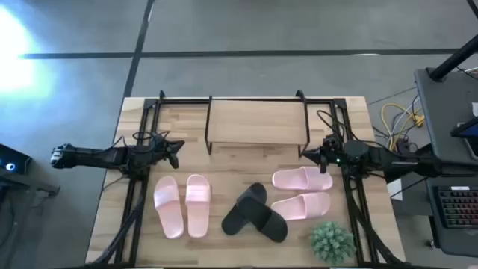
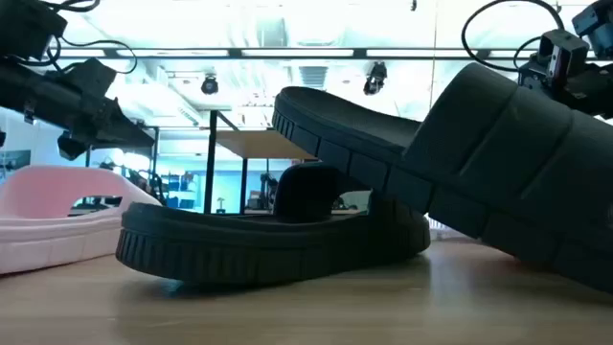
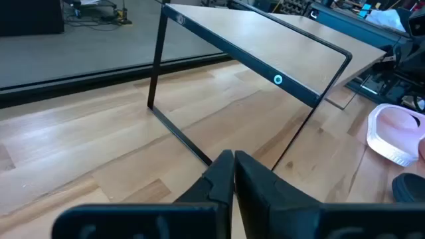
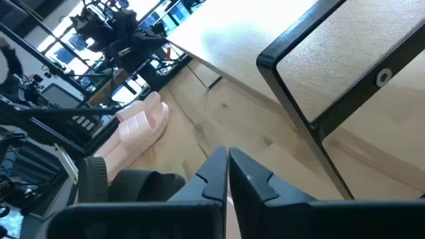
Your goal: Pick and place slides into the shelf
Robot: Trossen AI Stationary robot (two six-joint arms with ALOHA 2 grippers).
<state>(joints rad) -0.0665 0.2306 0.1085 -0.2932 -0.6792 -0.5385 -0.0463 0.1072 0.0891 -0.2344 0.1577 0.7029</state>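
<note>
The shelf (image 1: 258,122) stands at the table's far middle, its top board bare. One pink pair (image 1: 183,205) lies at the near left, the black pair (image 1: 255,212) in the middle with one slide leaning on the other, and a second pink pair (image 1: 301,193) at the right. My left gripper (image 1: 177,153) is shut and empty beside the shelf's left end; it also shows in the left wrist view (image 3: 233,159). My right gripper (image 1: 308,155) is shut and empty by the shelf's right end, above the pink pair; it also shows in the right wrist view (image 4: 228,157).
A spiky green plant (image 1: 332,240) stands at the near right corner. Black metal frames (image 1: 138,202) run along both table sides. A keyboard and equipment (image 1: 455,202) sit off the table's right. Bare wood lies between the shelf and the slides.
</note>
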